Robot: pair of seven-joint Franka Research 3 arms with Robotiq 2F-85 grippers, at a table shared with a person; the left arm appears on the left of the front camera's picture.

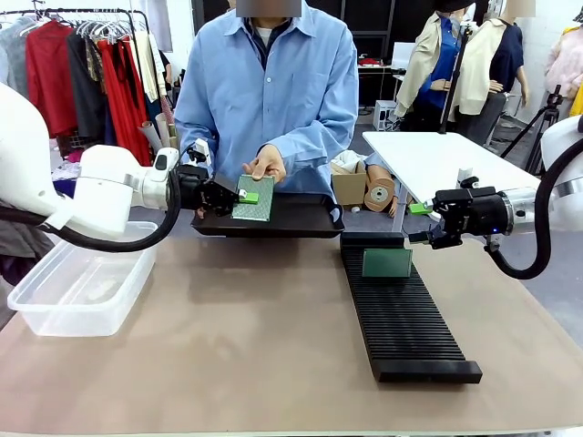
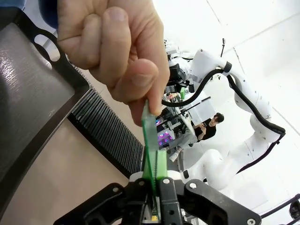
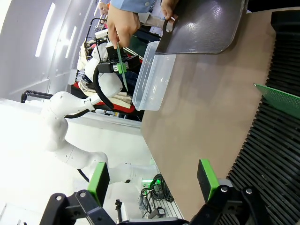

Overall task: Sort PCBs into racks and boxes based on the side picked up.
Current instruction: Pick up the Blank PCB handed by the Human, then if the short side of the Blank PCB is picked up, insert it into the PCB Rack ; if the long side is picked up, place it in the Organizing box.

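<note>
This looks like a handover: the person's hand (image 1: pixel 267 164) holds a PCB (image 1: pixel 254 198) by its far edge while the left end effector (image 1: pixel 239 197) takes the near edge. To do it well, the left end effector should keep its pinch square on the board's edge and wait for the hand to let go before drawing away, so the thin board is not bent or twisted between two grips. From there the box (image 1: pixel 80 289) lies below and behind it on the counter (image 1: pixel 246 355).

In the left wrist view the pads (image 2: pixel 161 164) are pressed together on the PCB's lower edge, the board standing edge-on straight ahead with the thumb and fingers just beyond. The tray (image 1: pixel 301 218) sits beneath the board.

The right end effector (image 1: pixel 422 221) hangs spread wide and empty; its green pads (image 3: pixel 206 178) stand well apart. A second PCB (image 1: pixel 387 263) stands upright in the rack (image 1: pixel 410 319) just below and ahead of it, untouched.
</note>
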